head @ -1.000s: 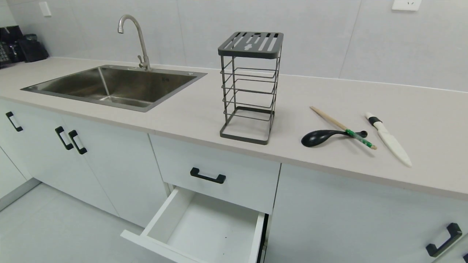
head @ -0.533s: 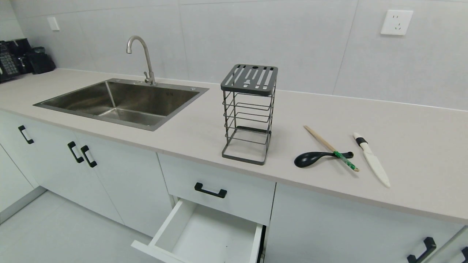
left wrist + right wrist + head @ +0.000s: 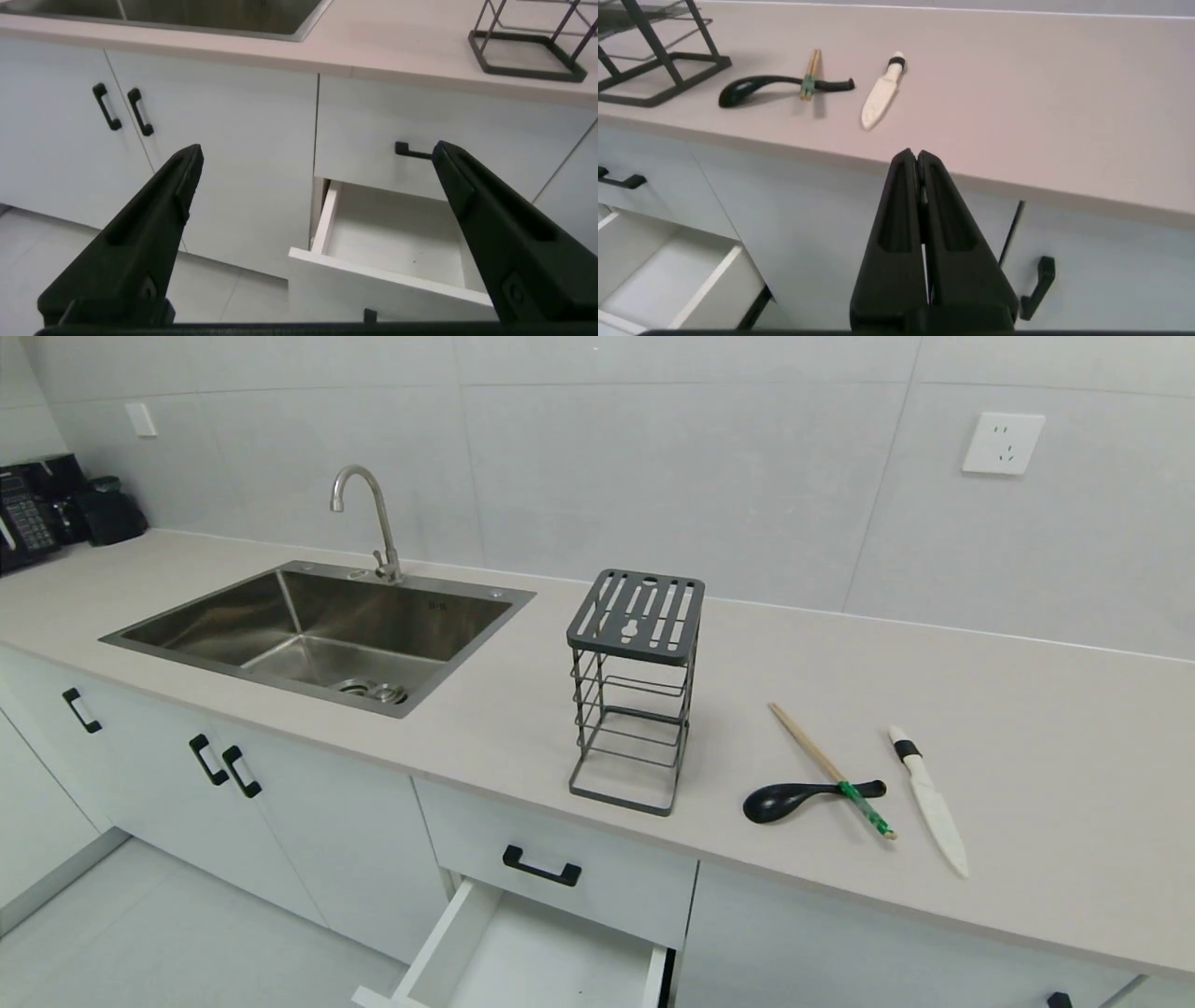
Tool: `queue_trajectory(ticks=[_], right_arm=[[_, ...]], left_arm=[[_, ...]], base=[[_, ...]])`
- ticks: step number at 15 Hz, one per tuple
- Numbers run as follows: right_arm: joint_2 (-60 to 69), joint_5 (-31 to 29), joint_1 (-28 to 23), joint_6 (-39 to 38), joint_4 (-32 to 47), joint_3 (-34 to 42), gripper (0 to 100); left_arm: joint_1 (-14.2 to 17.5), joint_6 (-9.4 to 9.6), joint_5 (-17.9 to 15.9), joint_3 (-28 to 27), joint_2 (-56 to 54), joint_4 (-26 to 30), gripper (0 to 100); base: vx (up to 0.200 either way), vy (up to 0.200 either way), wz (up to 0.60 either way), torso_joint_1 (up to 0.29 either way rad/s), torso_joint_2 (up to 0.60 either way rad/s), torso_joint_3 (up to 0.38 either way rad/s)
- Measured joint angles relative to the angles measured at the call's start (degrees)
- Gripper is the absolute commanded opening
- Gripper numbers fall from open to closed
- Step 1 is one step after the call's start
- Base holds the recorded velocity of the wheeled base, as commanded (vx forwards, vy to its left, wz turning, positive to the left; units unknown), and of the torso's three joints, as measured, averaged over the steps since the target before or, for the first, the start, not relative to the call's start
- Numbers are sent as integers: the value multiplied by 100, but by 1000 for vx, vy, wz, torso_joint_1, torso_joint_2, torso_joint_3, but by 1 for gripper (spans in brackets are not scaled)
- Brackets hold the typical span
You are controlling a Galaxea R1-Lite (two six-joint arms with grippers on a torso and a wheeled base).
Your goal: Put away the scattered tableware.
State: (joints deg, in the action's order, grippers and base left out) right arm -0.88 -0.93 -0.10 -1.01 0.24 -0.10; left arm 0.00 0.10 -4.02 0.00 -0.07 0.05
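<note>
Pale kitchen counter holds a wire rack. Right of the rack lie a black spoon, chopsticks crossing its handle, and a white knife. All look light, stiff and likely slippery. I would grip the handles, chopsticks first. The left gripper gapes wide, while the right gripper is pinched together, empty.

Head high over counter; wrists low, facing cabinets; rack shared.

Wire rack just left of spoon
</note>
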Motion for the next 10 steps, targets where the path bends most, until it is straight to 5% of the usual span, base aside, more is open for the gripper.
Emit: queue_trajectory(ticks=[4,5,10], right_arm=[[0,4,0,22,-4,0,0],[0,4,0,17,-2,0,100],[0,13,0,52,0,0,100]], left_arm=[[0,-2,-2,0,0,2,100],[0,0,0,0,0,2,100],[0,0,-2,0,0,2,100]], base=[[0,0,0,76,-132,-66],[0,0,0,0,0,0],[0,0,0,0,0,0]])
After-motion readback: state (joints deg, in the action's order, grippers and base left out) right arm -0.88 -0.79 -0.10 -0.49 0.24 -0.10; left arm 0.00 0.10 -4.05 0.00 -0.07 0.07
